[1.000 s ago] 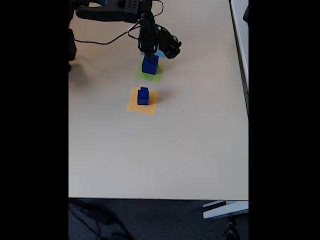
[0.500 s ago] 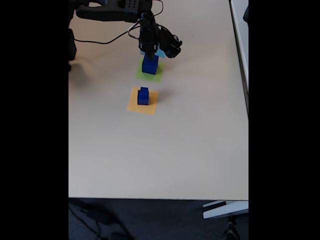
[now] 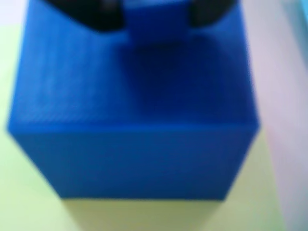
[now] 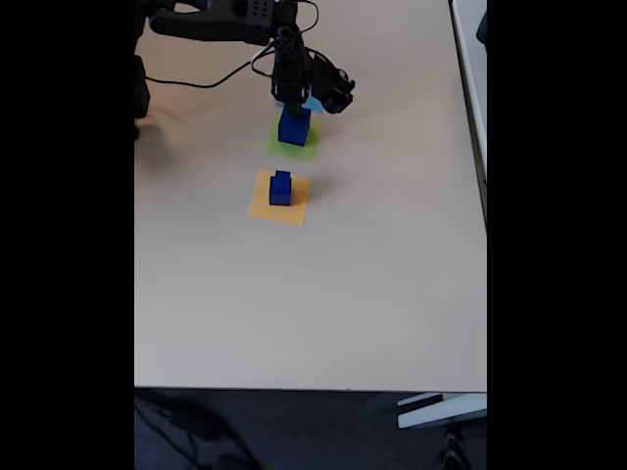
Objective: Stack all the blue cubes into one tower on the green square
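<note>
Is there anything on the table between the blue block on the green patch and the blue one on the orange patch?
No. In the fixed view, bare beige table separates the cube on the green square from the cube on the orange patch.

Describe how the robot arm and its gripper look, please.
In the fixed view the arm is black and blocky, and thin black cables loop from it across the table. The gripper is black too, with a small dark camera unit beside it.
</note>
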Motion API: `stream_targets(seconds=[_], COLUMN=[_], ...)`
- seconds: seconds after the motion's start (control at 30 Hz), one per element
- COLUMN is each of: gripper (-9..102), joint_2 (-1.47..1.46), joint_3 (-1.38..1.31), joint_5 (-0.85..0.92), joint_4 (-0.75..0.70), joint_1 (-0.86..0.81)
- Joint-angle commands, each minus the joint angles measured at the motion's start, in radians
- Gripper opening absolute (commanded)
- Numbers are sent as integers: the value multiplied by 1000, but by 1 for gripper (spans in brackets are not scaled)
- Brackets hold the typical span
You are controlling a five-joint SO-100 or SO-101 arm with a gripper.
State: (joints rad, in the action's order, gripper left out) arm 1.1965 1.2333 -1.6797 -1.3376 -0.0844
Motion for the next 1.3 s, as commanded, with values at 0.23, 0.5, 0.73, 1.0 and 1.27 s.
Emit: stream_targets(seconds=[0.23,0.5,0.73,1.0,1.27], gripper=[12,16,25,34,36], joint_2=[41,46,-11,-60,-54], joint_3=[5,-12,-270,-454,-479], joint_5=[-3,21,52,132,333], joint_4=[14,18,-74,-23,-5], joint_1=[-2,0,26,2,-163])
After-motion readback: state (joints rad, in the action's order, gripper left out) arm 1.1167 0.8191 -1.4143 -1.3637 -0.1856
